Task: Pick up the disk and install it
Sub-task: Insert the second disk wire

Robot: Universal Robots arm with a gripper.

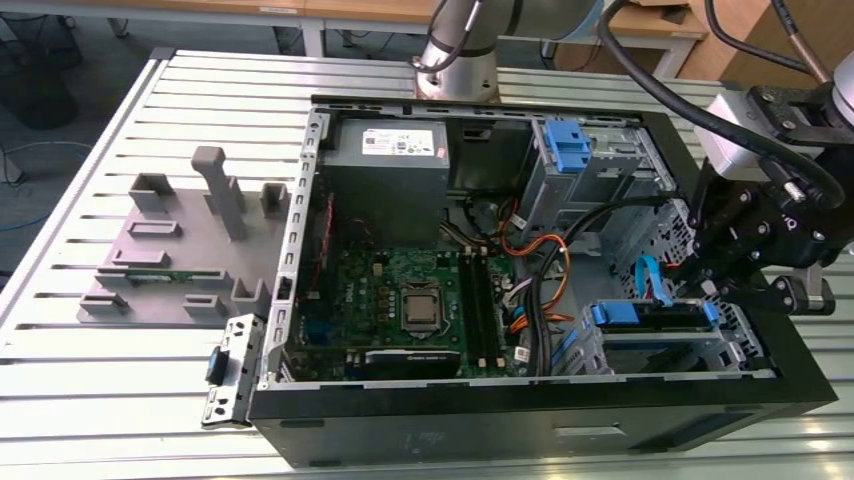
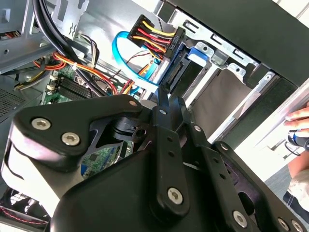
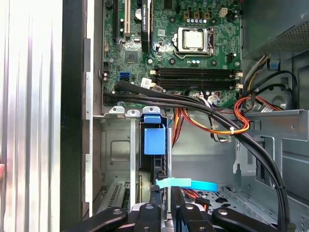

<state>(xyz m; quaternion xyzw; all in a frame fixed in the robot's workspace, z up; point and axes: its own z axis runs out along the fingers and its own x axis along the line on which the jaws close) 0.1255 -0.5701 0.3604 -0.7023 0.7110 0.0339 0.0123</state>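
1. The gripper point(image 1: 703, 283) hangs over the open computer case point(image 1: 400, 420), at the drive cage point(image 1: 661, 345) in the case's corner on the exterior view's right.
2. Gripper state: in the second wrist view the two black fingers point(image 2: 169, 108) stand slightly apart, with a narrow gap visible between them. In the first wrist view the fingertips point(image 3: 161, 189) sit side by side on a thin dark edge standing on end in the cage. Fingers drawn in; whether they truly pinch that edge, I cannot tell.
3. The disk point(image 1: 647, 314) is directly below the gripper, seated upright in the drive cage. Its blue bracket shows along the upper edge in the exterior view. In the first wrist view the blue bracket tab point(image 3: 154, 137) stands just ahead of the fingertips, between the cage's metal rails.
4. A light-blue flat data cable point(image 3: 186, 184) crosses just beside the fingertips in the first wrist view. In the second wrist view the same cable point(image 2: 126, 65) loops ahead of the fingers, next to a red-yellow-black power connector point(image 2: 154, 31) plugged at the disk's end.
5. Beyond the gripper, deeper in the case: the motherboard point(image 1: 400, 300) with its processor in its socket point(image 3: 194, 39).
6. A bundle of black cables point(image 3: 193, 104) runs between the motherboard and the drive cage.
7. Well away from the gripper, outside the case, a grey fixture block point(image 1: 180, 245) rests on the slatted table point(image 1: 80, 400).
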